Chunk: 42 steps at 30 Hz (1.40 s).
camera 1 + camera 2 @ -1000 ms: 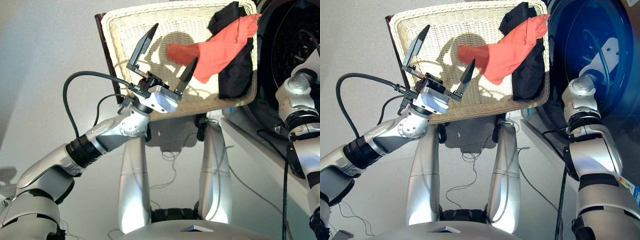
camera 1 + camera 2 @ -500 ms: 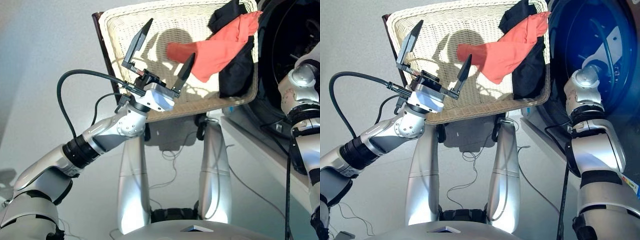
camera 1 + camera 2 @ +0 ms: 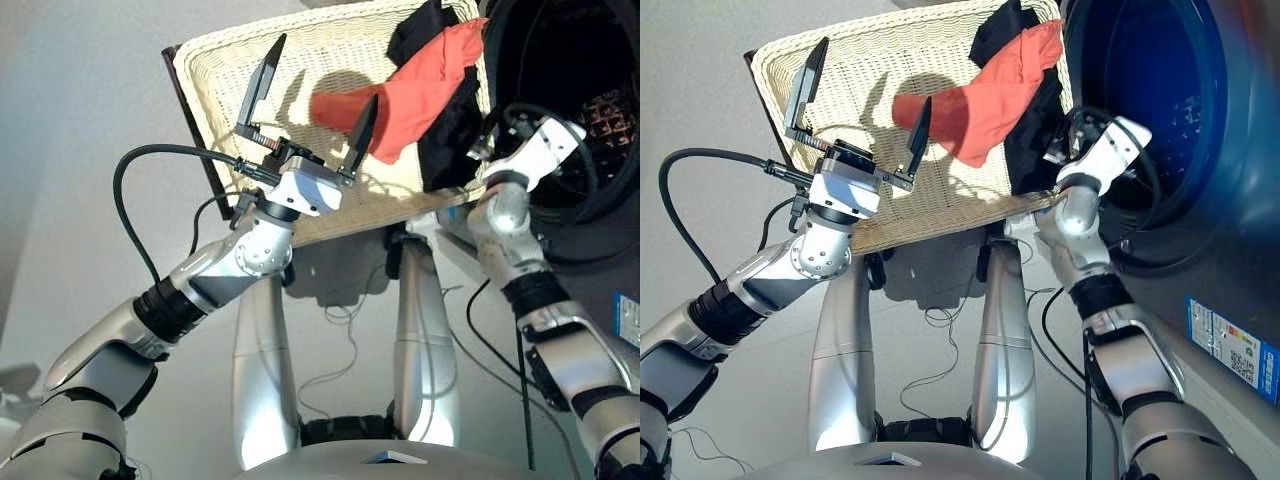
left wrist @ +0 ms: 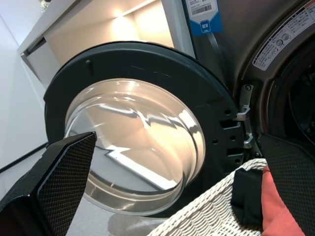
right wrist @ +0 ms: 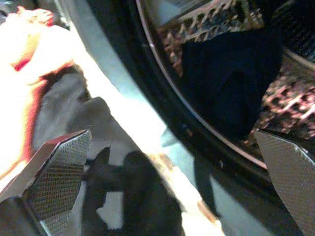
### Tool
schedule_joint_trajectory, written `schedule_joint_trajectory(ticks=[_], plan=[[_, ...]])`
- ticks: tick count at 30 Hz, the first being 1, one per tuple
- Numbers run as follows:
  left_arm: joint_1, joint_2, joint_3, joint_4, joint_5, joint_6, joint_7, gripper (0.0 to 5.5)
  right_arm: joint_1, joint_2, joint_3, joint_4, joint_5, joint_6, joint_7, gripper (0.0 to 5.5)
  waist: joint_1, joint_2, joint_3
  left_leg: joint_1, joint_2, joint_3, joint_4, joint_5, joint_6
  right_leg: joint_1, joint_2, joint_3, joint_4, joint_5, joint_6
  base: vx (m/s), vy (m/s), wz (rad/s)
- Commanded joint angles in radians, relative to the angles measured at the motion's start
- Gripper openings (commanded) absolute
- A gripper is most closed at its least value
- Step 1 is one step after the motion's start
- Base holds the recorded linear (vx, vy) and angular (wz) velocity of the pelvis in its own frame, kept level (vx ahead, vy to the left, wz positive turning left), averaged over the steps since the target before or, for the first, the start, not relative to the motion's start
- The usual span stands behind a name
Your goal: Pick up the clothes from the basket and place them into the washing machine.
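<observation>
The basket point(image 3: 300, 60) is seen ahead, left of the washer point(image 3: 1160, 110). An orange garment point(image 3: 420, 85) is draped over a black one point(image 3: 450, 130) at the basket's right end. A navy garment point(image 5: 231, 78) lies inside the drum point(image 3: 605, 110). The left claw point(image 3: 305, 110) is held open and empty above the basket; the right claw point(image 5: 167, 162), also spread and empty, is held at the drum's rim

Head eyes look down over the basket point(image 3: 300, 60) (wrist cameras face the washing machine point(image 4: 275, 59)).
</observation>
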Motion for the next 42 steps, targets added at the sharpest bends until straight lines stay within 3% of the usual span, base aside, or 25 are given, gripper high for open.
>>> schedule_joint_trajectory(ticks=[1, 8, 15, 28, 42], plan=[[0.016, 0.002, 0.029, -0.089, 0.02, -0.032, -0.016, 5.5, 0.036, -0.029, 0.028, -0.163, 0.009, -0.06, 0.103, 5.5, -0.003, 0.003, -0.014, 0.075, 0.009, 0.012, -0.042, -0.009, -0.035, 0.042, 0.014, 0.012, -0.083, 0.028, -0.001, 0.0, 0.0, 0.0], [0.044, 0.038, 0.049, -0.108, 0.026, -0.037, -0.026, 5.5, 0.06, -0.073, 0.113, -0.293, -0.014, -0.03, 0.196, 5.5, 0.0, 0.0, -0.014, 0.079, 0.01, 0.009, -0.045, -0.004, -0.036, 0.045, 0.014, 0.012, -0.086, 0.034, -0.001, 0.0, 0.0, 0.0], [0.054, 0.044, 0.062, -0.125, 0.011, -0.047, -0.027, 5.5, -0.012, -0.061, 0.165, -0.247, -0.051, -0.003, 0.194, 5.5, 0.009, 0.006, -0.014, 0.074, 0.009, 0.003, -0.037, -0.006, -0.036, 0.044, 0.013, 0.011, -0.079, 0.033, -0.002, 0.0, 0.0, 0.0], [0.045, 0.008, 0.058, -0.183, -0.099, -0.086, 0.0, 5.5, -0.323, 0.11, 0.176, 0.218, -0.02, 0.052, 0.087, 5.5, 0.056, 0.043, -0.014, 0.041, -0.001, -0.009, 0.016, -0.026, -0.032, 0.012, 0.011, -0.001, -0.017, 0.013, -0.006, 0.0, 0.0, 0.0], [0.017, -0.011, 0.043, -0.225, -0.126, -0.092, 0.003, 5.5, -0.44, 0.155, 0.149, 0.534, 0.022, 0.115, 0.094, 5.5, 0.086, 0.074, -0.014, -0.005, -0.01, -0.024, 0.086, -0.048, -0.032, -0.03, 0.009, -0.017, 0.067, -0.02, -0.005, 0.0, 0.0, 0.0]])
